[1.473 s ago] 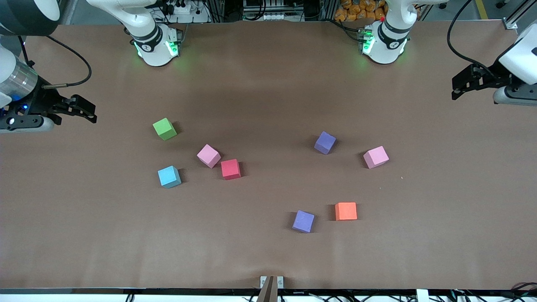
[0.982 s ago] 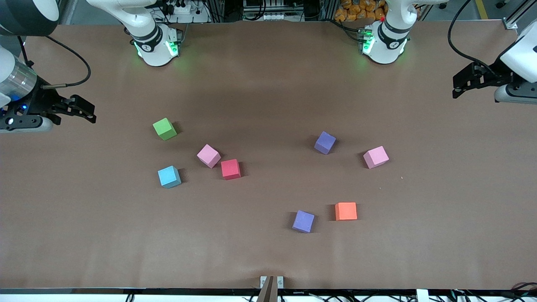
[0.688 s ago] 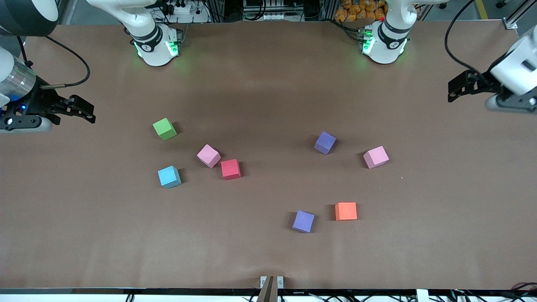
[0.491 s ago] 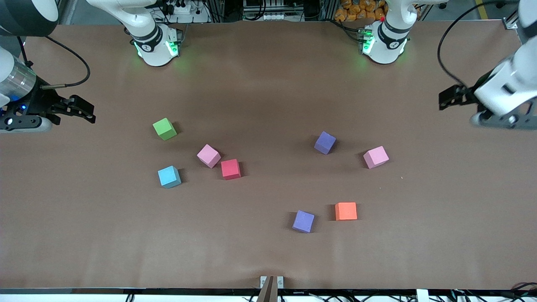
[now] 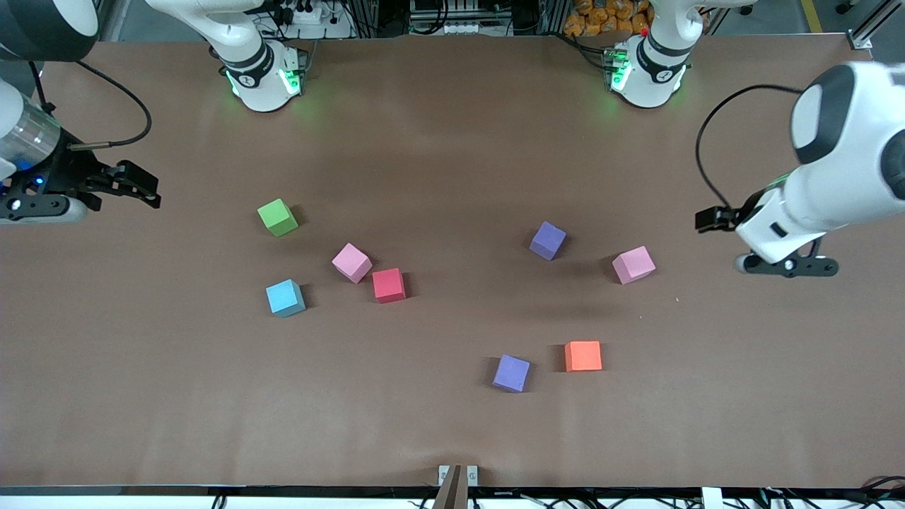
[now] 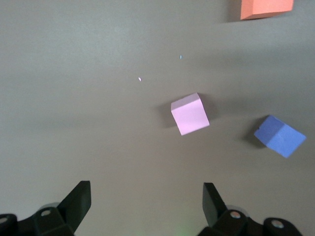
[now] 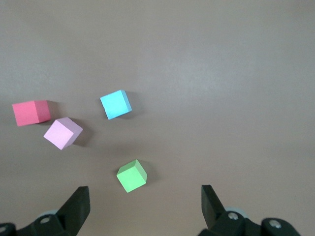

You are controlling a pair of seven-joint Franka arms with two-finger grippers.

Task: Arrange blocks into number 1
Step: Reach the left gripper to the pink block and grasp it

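orange block (image 6: pixel 266 8): cut by frame edge | left pincer (image 5: pixel 709 218): partly hidden by arm

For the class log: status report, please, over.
Left gripper open over table near pink block. Right gripper open, waiting. Eight blocks scattered, none placed. Nothing blocking.

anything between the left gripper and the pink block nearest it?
No. In the left wrist view only bare table lies between the open left gripper and the pink block; the front view shows the same bare stretch.
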